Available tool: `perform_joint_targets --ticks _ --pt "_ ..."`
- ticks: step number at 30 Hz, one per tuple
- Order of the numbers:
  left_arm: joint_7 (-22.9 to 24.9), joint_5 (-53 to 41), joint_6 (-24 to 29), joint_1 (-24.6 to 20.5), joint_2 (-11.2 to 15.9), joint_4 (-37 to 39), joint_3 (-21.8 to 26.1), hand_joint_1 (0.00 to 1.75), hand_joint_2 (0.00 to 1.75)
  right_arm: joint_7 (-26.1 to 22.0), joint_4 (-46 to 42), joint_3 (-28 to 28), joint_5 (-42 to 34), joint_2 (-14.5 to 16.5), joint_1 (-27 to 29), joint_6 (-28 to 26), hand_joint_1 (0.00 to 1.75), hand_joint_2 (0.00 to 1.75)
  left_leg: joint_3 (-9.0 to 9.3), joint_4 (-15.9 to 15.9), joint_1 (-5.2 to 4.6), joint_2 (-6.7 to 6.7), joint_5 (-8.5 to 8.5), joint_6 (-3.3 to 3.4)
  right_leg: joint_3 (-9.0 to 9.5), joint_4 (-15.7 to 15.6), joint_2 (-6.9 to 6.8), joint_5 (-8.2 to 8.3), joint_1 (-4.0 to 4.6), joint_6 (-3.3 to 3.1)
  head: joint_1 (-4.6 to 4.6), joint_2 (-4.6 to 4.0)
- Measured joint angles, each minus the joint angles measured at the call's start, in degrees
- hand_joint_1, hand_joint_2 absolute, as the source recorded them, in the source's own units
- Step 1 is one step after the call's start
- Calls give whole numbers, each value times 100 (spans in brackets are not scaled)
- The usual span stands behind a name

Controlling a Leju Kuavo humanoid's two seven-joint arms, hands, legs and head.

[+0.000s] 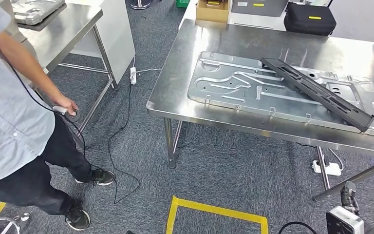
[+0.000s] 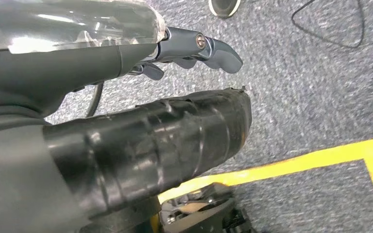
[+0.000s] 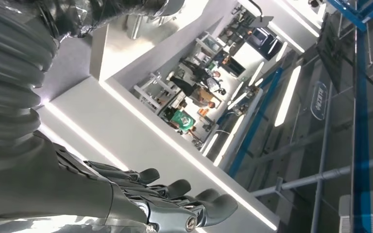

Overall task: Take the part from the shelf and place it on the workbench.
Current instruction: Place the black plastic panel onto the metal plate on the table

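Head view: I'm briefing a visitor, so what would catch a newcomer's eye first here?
Probably the long black part lying diagonally across a stamped metal panel on the steel workbench at right. Next, the person standing at left, holding a small device with a trailing cable. Yellow floor tape marks a box in front.

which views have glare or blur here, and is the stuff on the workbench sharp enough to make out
Head view: sharp; soft glare on the steel workbench, black part and metal panel clear. Left wrist view: bright highlight on the clear arm cover, left hand close and soft. Right wrist view: blown-out ceiling light strips, right hand dim.
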Motion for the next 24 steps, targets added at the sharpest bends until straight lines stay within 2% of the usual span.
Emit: perform_joint_targets --ticks 1,2,3,4,5,6,7,8,9,10,12,13,14,16,17,18,19,20,21,23,24 --pt "0 0 0 0 0 0 0 0 0 5 2 0 2 0 4 0 0 175 -79 10 -9 6 56 16 -82 361 4 -254 -4 20 -1 0" --pt "0 1 0 3 0 0 0 0 0 10 7 0 3 0 8 0 0 175 -159 25 -17 9 112 14 -126 668 4 -388 -10 36 -1 0" --pt "0 1 0 5 0 0 0 0 0 12 13 0 4 0 13 0 0 175 -241 43 -24 12 165 10 -100 835 4 -381 -14 44 -1 0" --pt "0 2 0 6 1 0 0 0 0 13 17 0 4 0 16 0 0 175 -324 66 -28 14 215 1 26 801 4 -261 -17 45 -2 0" --pt "0 2 0 6 0 0 0 0 0 13 20 0 6 0 17 0 0 175 -404 92 -29 14 259 -12 250 571 4 -102 -19 38 -2 0" --pt "0 2 0 5 -1 0 0 0 0 14 21 0 8 0 15 0 0 175 -472 123 -31 13 295 -30 552 193 6 6 -18 22 -2 0" --pt "0 3 0 4 -1 0 0 0 0 14 20 1 11 0 12 0 0 175 -525 156 -37 9 324 -53 849 -225 10 36 -4 -4 -3 0" --pt "-1 3 -1 2 -2 0 0 0 0 15 20 1 16 0 9 0 0 175 -560 182 -44 6 354 -82 1060 -554 12 6 12 -35 -5 0" --pt "-2 4 -2 1 -2 0 0 0 0 16 19 1 22 0 8 0 0 175 -586 198 -46 5 388 -117 1174 -760 15 -43 33 -70 -6 0" --pt "-3 6 -3 1 -2 0 1 0 0 20 18 1 29 0 9 0 0 175 -602 200 -46 4 426 -154 1191 -840 17 -57 56 -111 -7 0" --pt "-5 12 -5 8 -2 0 5 0 0 25 18 2 40 0 10 0 0 175 -644 231 -32 -3 430 -230 1115 -879 5 27 44 -208 -6 0" --pt "-7 16 -6 12 -2 0 9 0 0 27 17 4 45 0 8 0 0 175 -690 326 -24 -11 305 -264 1065 -896 -5 85 35 -264 -8 0" --pt "-8 19 -6 17 -2 0 11 0 0 28 16 6 49 0 8 0 0 175 -760 518 -14 -19 86 -293 1001 -913 -17 146 25 -309 -12 0" --pt "-9 23 -7 23 -2 0 14 0 0 29 16 10 54 0 12 0 0 175 -938 1172 6 -25 -474 -339 853 -906 -31 260 45 -356 -18 0" --pt "-9 28 -7 26 -2 0 15 0 0 29 17 11 56 0 15 0 0 175 -994 1498 12 -25 -639 -355 771 -898 -34 319 54 -358 -18 0" --pt "-9 33 -8 27 -2 0 16 0 0 29 21 12 57 0 16 0 0 175 -987 1707 13 -25 -671 -365 686 -885 -36 377 60 -355 -18 0" --pt "-9 37 -8 26 -1 0 17 0 0 29 24 12 57 0 17 0 0 175 -893 1728 14 -25 -577 -368 607 -867 -37 429 62 -346 -18 0" --pt "-9 41 -9 25 -1 0 19 0 0 30 27 12 59 0 18 0 0 175 -700 1544 14 -25 -413 -362 529 -841 -37 474 61 -336 -18 0" --pt "-9 42 -9 22 0 0 19 0 0 34 29 12 62 0 19 0 0 175 -422 1194 14 -26 -265 -345 461 -808 -36 514 61 -321 -19 0" --pt "-9 42 -9 10 2 0 20 0 0 50 30 12 69 0 23 0 0 175 119 394 -5 -28 -205 -292 354 -741 -35 582 73 -272 -16 0" --pt "-9 43 -9 4 2 0 21 0 0 59 30 13 73 0 24 0 0 175 257 143 -18 -29 -249 -264 322 -722 -39 619 78 -241 -15 0"
